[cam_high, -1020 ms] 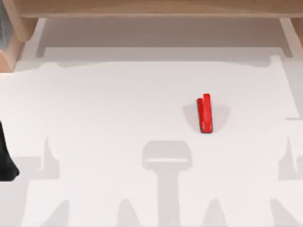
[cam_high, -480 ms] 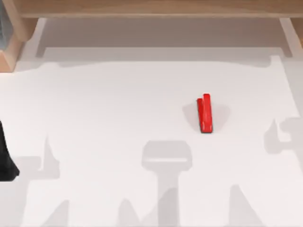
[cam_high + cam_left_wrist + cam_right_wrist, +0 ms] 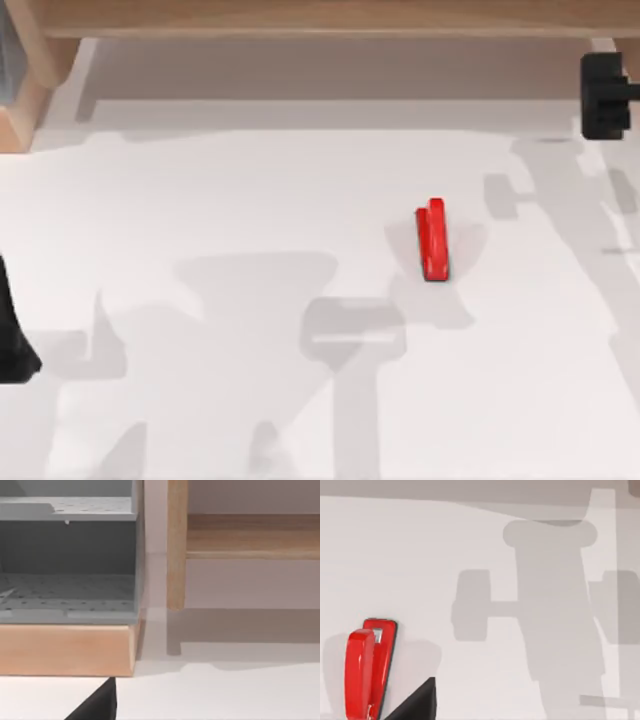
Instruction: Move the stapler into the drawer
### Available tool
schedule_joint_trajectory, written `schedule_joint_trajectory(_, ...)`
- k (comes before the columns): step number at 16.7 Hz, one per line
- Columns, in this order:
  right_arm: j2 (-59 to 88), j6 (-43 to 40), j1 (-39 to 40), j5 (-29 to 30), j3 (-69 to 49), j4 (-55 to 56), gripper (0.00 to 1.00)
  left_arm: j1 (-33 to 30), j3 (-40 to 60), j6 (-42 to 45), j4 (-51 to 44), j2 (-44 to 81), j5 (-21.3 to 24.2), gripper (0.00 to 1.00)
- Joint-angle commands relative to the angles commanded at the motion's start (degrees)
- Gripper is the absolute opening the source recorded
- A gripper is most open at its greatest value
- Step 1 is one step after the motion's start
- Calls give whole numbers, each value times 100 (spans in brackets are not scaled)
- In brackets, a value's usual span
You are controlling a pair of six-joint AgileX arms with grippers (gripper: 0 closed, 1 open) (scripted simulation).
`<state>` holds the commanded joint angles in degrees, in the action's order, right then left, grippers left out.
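Observation:
The red stapler (image 3: 432, 240) lies flat on the white table, right of centre, with nothing touching it. In the right wrist view the stapler (image 3: 365, 670) appears close by, beside a dark wedge of that gripper's body. My right gripper (image 3: 605, 95) is a black shape at the far right edge, well beyond and to the right of the stapler. The wide grey band under the wooden furniture along the far edge is its shadow on the table. My left gripper (image 3: 12, 340) stays parked at the left edge.
Light-brown wooden furniture (image 3: 330, 15) runs along the far side. At the far left stand a grey shelf unit (image 3: 67, 560) on a wooden base (image 3: 65, 650) and a wooden post (image 3: 176, 545). Arm shadows fall across the white table.
My right gripper has come into the top view at the upper right edge, and its shadows have swept across the table. The stapler and the left arm have not moved.

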<state>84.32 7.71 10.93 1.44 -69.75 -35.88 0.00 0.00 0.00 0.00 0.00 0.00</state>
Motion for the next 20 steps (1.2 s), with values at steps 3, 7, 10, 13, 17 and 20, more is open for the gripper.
schedule_joint_trajectory(3, 1424, 270, 275, 2, -1175, -720, 100, 0, 0, 0, 0, 0, 0, 100)
schedule_joint_trajectory(7, 2740, 700, 650, -25, -2465, -1644, 100, 0, 0, 0, 0, 0, 0, 100)
schedule_joint_trajectory(10, 3603, 1079, 941, -57, -3384, -2328, 100, 0, 0, 0, 0, 0, 0, 100)
schedule_joint_trajectory(13, 4425, 1470, 1215, -92, -4201, -2983, 100, 0, 0, 0, 0, 0, 0, 100)
schedule_joint_trajectory(17, 5144, 1870, 1478, -126, -4960, -3640, 100, 0, 0, 0, 0, 0, 0, 100)
schedule_joint_trajectory(20, 5309, 1952, 1531, -131, -5138, -3778, 100, 0, 0, 0, 0, 0, 0, 100)
